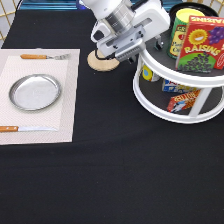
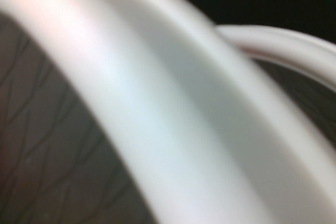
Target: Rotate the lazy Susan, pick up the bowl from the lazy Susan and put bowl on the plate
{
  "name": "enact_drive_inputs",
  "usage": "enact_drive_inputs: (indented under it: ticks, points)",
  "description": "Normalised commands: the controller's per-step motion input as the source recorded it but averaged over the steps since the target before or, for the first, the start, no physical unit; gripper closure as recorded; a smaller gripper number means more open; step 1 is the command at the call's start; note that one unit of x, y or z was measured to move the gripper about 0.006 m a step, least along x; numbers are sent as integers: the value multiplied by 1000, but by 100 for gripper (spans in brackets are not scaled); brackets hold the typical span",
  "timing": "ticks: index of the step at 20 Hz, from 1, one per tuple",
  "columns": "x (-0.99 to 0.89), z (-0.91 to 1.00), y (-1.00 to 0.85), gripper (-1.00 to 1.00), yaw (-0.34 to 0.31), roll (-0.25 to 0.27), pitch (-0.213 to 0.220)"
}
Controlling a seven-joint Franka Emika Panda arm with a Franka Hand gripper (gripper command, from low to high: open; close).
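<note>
At the exterior view's top, just left of the lazy Susan point(image 1: 165, 107), my pincer point(image 1: 134, 56) hangs against the white rim of the upper tier; it is wide open and has hold of nothing. My wrist view is filled by a smooth white curved band point(image 2: 172, 115) with dark grey ridged material beside it, most likely the turntable's rim seen from very close. The bowl point(image 1: 192, 9) shows only as a thin glossy black arc at the back of the top tier, behind a yellow tin point(image 1: 181, 30) and a red raisin box point(image 1: 202, 45), which would explain why I come in low at the edge. More small packets point(image 1: 182, 100) sit on the lower tier. Well apart, at the exterior view's left, the plate point(image 1: 35, 92) lies bare and shiny on a pale woven placemat point(image 1: 67, 100), set like a table place with a wooden-handled fork point(image 1: 45, 57) above and a knife point(image 1: 25, 129) below. A round cork coaster point(image 1: 100, 62) rests on the black cloth surface point(image 1: 115, 175) just beneath my hand.
</note>
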Motion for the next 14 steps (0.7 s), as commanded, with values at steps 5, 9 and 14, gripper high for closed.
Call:
enact_drive_inputs:
  ticks: [5,9,14]
  points:
    - [-126,369,-182,-100,40,51,0]
    - [-456,335,-10,-100,37,-51,0]
    - [-754,53,226,-100,84,-209,-33]
